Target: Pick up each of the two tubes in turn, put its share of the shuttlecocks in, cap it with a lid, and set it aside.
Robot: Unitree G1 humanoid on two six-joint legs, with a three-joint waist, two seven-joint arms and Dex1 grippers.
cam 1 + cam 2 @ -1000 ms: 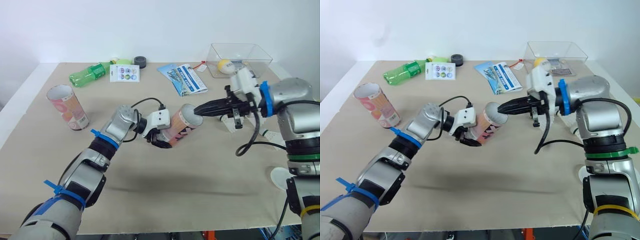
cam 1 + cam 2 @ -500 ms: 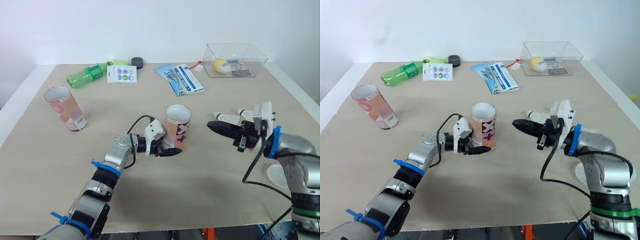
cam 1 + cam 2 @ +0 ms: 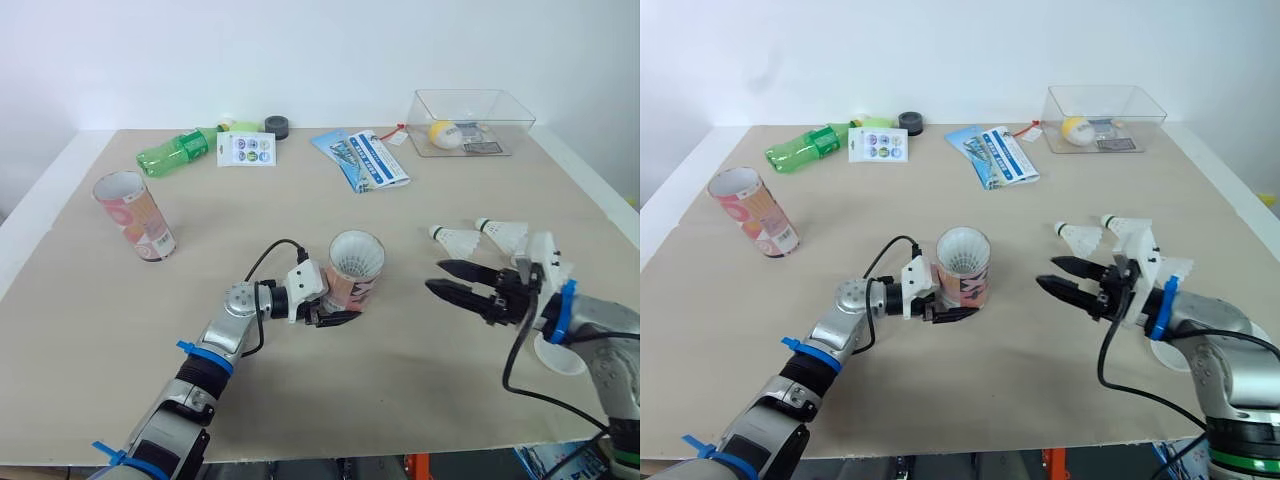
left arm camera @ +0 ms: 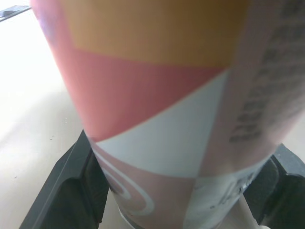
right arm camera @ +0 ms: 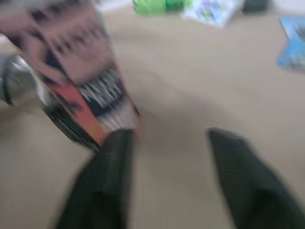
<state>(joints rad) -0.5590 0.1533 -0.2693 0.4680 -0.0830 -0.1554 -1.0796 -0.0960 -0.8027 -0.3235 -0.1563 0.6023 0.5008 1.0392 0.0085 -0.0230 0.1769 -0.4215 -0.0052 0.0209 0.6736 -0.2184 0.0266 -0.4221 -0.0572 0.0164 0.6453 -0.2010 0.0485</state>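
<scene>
A pink patterned tube (image 3: 354, 276) stands near the table's middle, with white shuttlecock feathers (image 3: 357, 258) showing in its open mouth. My left gripper (image 3: 338, 303) is shut on its lower part, one black finger on each side (image 4: 66, 186). A second, similar tube (image 3: 136, 216) stands alone at the far left. To the right of the held tube my right gripper (image 3: 437, 276) hovers open, nothing between its fingers (image 5: 102, 179). Two loose shuttlecocks (image 3: 455, 239) (image 3: 503, 232) lie just beyond it. A white lid (image 3: 558, 354) lies beside my right forearm.
Along the far edge lie a green bottle (image 3: 180, 150), a sticker card (image 3: 247, 148), a black roll (image 3: 277, 124) and a blue leaflet (image 3: 370, 158). A clear box (image 3: 500, 105) with a yellow ball (image 3: 447, 133) stands at the back right.
My left gripper brought the tilted tube upright and down to the table. The right gripper drew back from the tube's mouth toward the right and opened; white feathers now show inside.
</scene>
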